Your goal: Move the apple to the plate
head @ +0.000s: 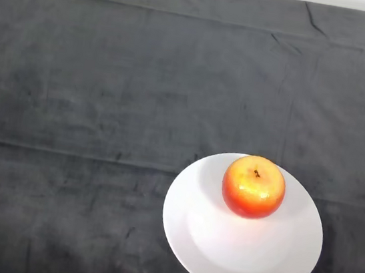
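White plate [233,264]: lies on the cloth in the near right part of the view, round and plain.
Apple [254,186]: red and yellow, sits upright on the far part of the plate, stem up.
Cloth [108,86]: dark grey, creased, covers the table to its far edge.

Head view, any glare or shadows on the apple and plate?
Head view: the apple shows small bright highlights on its top, near the stem; the white plate is brightly lit, with a soft grey shadow left of the apple; the dark cloth shows no glare.
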Motion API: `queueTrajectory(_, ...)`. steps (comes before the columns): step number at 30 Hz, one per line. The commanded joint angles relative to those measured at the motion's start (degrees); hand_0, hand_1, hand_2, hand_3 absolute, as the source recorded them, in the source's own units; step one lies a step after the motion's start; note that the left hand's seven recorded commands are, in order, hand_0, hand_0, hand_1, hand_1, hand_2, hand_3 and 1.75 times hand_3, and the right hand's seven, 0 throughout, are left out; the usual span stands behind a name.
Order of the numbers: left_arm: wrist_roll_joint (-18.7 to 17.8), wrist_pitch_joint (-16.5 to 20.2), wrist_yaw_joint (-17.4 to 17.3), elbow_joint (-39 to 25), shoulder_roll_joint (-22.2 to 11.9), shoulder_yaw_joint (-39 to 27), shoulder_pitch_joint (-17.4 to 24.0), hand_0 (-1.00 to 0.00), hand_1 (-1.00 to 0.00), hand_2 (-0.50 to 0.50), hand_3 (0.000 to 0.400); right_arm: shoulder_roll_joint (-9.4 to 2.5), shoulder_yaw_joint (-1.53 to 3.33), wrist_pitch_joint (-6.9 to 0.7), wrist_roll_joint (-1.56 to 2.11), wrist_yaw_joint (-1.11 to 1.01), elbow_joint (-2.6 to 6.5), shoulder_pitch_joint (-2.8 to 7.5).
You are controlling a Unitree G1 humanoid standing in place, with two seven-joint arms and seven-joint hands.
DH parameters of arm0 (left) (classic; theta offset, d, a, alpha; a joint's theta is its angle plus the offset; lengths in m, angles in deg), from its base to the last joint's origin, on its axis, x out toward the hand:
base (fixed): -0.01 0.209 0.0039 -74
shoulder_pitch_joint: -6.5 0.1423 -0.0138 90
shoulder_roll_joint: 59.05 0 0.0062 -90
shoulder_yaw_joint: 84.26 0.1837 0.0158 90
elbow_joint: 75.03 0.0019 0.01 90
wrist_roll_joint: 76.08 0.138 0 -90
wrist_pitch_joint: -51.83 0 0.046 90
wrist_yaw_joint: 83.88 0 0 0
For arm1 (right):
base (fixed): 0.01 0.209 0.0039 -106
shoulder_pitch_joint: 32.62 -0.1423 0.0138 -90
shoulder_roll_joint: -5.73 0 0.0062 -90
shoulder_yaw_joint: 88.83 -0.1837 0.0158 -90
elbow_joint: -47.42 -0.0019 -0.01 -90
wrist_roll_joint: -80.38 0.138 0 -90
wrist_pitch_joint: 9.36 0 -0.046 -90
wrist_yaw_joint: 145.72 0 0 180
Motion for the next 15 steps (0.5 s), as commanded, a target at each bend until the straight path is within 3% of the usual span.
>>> queueTrajectory(1, -0.69, -1.14, 1.00, 2.16, -3.37, -1.49, -1.18, 0.00, 0.00, 0.00, 0.000, 0.11, -0.50, 0.37, 0.27, 0.01, 1.58, 1.58)
queueTrajectory(15, -0.50, -1.30, 1.14, 2.28, -3.55, -1.42, -1.24, 0.00, 0.00, 0.00, 0.000, 0.11, -0.47, 0.47, 0.28, 0.05, 1.74, 1.51)
